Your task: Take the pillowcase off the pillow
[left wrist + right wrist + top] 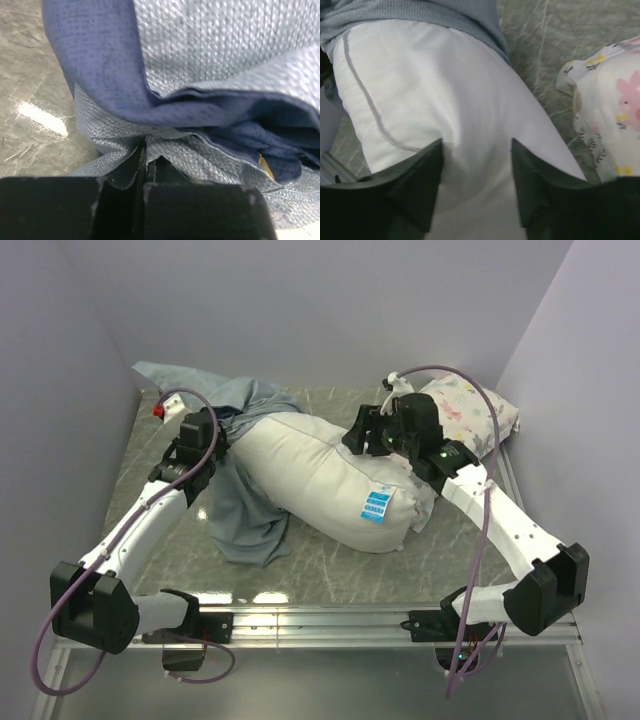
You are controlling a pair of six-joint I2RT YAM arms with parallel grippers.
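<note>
- The far end of the pillow (320, 475) is tucked inside the pillowcase (245, 505), so its full outline is hidden. The left gripper (220, 440) covers the meeting point in the top view.
- In the left wrist view, cloth fills much of the frame. A small yellowish patch shows in a fold at the lower right, too small to identify.
- The right wrist view cuts off the pillow's lower half behind the two dark fingers (420, 185).
- The pillowcase is a coarse, dotted weave of dusty grey-blue, wrinkled and limp, with a darker blue inner flap (100, 65). It lies bunched toward the table's (330, 570) far-left corner, with one tongue trailing toward the near edge.
- The pillow is plump, smooth and white with a grey piped seam. It runs diagonally across the middle of the table, and its blue-and-white label (375, 505) is at the near-right end.
- A floral pillow (465, 410) sits in the far-right corner.
- The table top is grey, marbled and glossy.
- The left arm reaches forward along the left edge, and its jaws are pressed together on a pinched fold of the pillowcase.
- The right arm angles in from the right. The right gripper (362, 435) has its jaws spread wide over the pillow's upper side and grips nothing, possibly resting on the fabric.
</note>
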